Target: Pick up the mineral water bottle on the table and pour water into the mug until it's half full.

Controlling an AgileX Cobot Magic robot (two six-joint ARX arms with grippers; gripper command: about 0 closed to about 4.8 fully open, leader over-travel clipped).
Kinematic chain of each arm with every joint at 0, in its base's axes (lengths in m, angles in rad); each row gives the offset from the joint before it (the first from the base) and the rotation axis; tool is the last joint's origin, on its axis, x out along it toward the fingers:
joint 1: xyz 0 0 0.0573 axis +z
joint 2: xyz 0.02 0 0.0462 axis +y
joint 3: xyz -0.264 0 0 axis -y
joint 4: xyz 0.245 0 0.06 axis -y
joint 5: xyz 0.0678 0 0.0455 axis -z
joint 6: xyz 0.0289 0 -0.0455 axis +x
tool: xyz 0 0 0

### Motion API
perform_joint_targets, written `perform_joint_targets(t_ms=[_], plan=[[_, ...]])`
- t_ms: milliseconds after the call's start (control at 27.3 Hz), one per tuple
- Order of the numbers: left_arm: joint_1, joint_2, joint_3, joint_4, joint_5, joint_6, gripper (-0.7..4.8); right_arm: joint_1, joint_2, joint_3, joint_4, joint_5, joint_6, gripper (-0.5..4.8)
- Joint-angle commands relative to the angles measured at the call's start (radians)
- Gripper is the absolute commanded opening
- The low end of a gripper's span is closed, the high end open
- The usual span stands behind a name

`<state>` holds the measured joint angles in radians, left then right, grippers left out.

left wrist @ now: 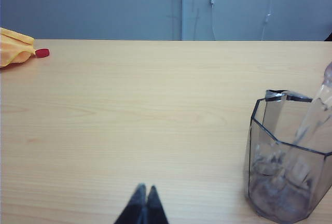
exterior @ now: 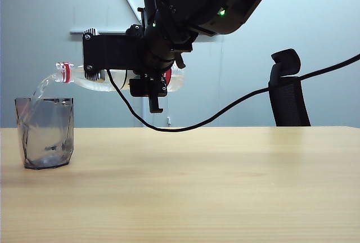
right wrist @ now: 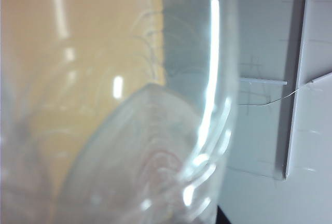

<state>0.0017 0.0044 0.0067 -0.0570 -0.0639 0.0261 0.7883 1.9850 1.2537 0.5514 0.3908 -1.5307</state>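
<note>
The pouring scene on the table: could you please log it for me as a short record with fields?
bottle: mineral water bottle tipped near level, mouth above the mug
right gripper: right gripper clamped on the bottle's body
water: stream falling into the mug; fill looks low, level hard to read
mug: upright on the table, left side of the exterior view
left gripper: left gripper shut, low over the table, apart from the mug

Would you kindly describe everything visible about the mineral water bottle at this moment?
The mineral water bottle is clear plastic with a red neck ring and no cap on. It lies nearly level in the air, neck tipped slightly down over the mug. The right gripper clamps its middle, hiding most of the label. Water runs from its mouth into the mug. The right wrist view shows its blurred, curved, transparent wall up close.
</note>
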Motion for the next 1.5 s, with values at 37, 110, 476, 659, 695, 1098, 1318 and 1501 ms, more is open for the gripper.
perform_joint_targets(t_ms=[37, 110, 476, 659, 695, 1098, 1318, 1501], plan=[[-0.001, 0.002, 0.002, 0.009, 0.0, 0.0, -0.02, 0.002, -0.016, 0.016, 0.06, 0.004, 0.004, 2.41], [-0.001, 0.002, 0.002, 0.009, 0.0, 0.0, -0.02, 0.001, -0.016, 0.016, 0.06, 0.008, 0.004, 2.41], [-0.001, 0.002, 0.002, 0.009, 0.0, 0.0, -0.02, 0.0, -0.016, 0.016, 0.06, 0.023, 0.003, 2.41], [-0.001, 0.002, 0.002, 0.009, 0.0, 0.0, -0.02, -0.008, -0.016, 0.016, 0.06, 0.029, -0.011, 2.41], [-0.001, 0.002, 0.002, 0.009, 0.0, 0.0, -0.02, -0.01, -0.016, 0.016, 0.06, 0.03, -0.023, 2.41], [-0.001, 0.002, 0.002, 0.009, 0.0, 0.0, -0.02, -0.012, -0.016, 0.016, 0.059, 0.03, -0.037, 2.41], [-0.001, 0.002, 0.002, 0.009, 0.0, 0.0, -0.02, -0.012, -0.016, 0.016, 0.059, 0.03, -0.037, 2.41], [-0.001, 0.002, 0.002, 0.009, 0.0, 0.0, -0.02, -0.012, -0.016, 0.016, 0.059, 0.03, -0.037, 2.41]])
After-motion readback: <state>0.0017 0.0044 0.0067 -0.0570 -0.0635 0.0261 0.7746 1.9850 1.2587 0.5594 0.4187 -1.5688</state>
